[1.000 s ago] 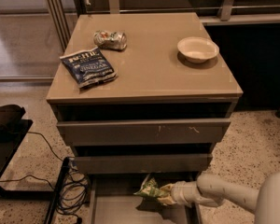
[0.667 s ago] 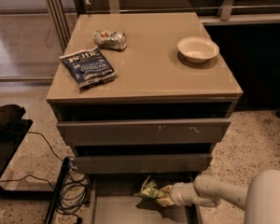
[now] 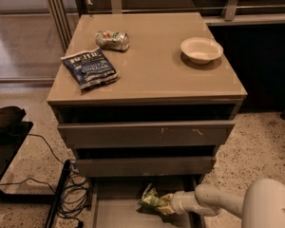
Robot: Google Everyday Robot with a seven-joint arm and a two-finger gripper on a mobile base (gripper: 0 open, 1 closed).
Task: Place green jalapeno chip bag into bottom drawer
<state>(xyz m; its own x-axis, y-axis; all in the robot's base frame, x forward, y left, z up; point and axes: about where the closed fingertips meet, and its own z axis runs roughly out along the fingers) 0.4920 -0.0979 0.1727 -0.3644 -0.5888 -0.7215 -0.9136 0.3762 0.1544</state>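
Observation:
The green jalapeno chip bag (image 3: 151, 199) is crinkled and sits over the pulled-out bottom drawer (image 3: 116, 212), near its middle, just below the drawer front above it. My gripper (image 3: 167, 203) reaches in from the right on a white arm (image 3: 213, 201) and is shut on the bag's right end. I cannot tell whether the bag rests on the drawer's grey floor or hangs just above it.
On the cabinet top (image 3: 156, 70) lie a dark blue chip bag (image 3: 89, 68), a crushed can (image 3: 112, 40) and a white bowl (image 3: 201, 49). The scratched-front drawer (image 3: 147, 134) and the plain one (image 3: 145, 166) are nearly closed. Black cables (image 3: 71, 194) and a dark stand (image 3: 4, 137) lie at the left.
The arm and bag have moved down into the bottom drawer; the bag stays in the gripper. Nothing on the cabinet top has moved.

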